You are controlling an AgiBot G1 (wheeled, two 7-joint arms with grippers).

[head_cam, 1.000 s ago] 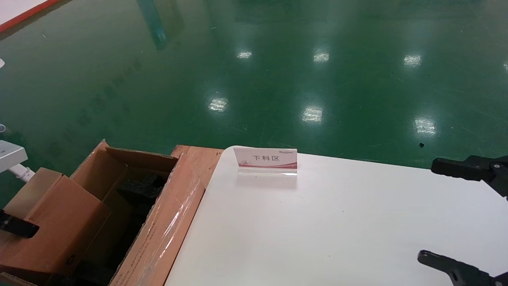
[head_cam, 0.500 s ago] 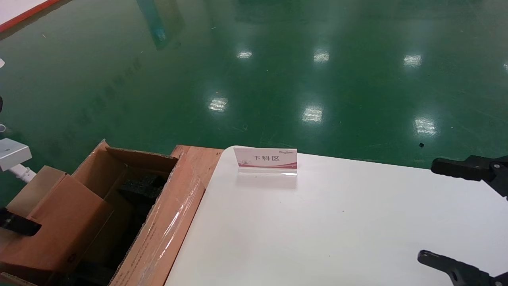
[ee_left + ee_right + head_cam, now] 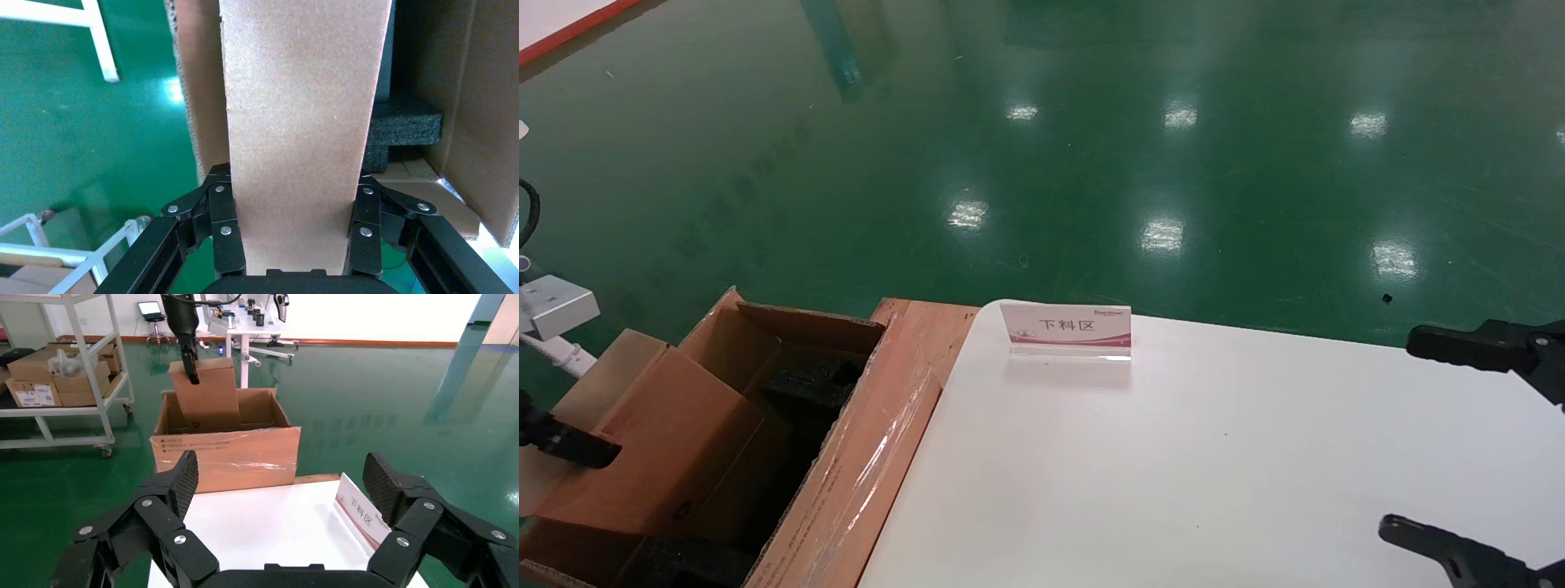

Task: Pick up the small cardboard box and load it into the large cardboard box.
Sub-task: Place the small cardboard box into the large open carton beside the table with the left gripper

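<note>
Head view: the small cardboard box (image 3: pixel 658 441), tilted in the large cardboard box (image 3: pixel 846 457) mouth, has shifted right since earlier.
Left wrist view: left gripper (image 3: pixel 294 236) jaws clamp it.
Right wrist view: right gripper (image 3: pixel 281 490) jaws spread, unmoved over the tabletop (image 3: pixel 263 523).

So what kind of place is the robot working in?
Probably a factory or warehouse packing area. The floor is shiny green workshop paint, shelving holds cartons, and the left gripper is lowering the small cardboard box into the large cardboard box.
</note>
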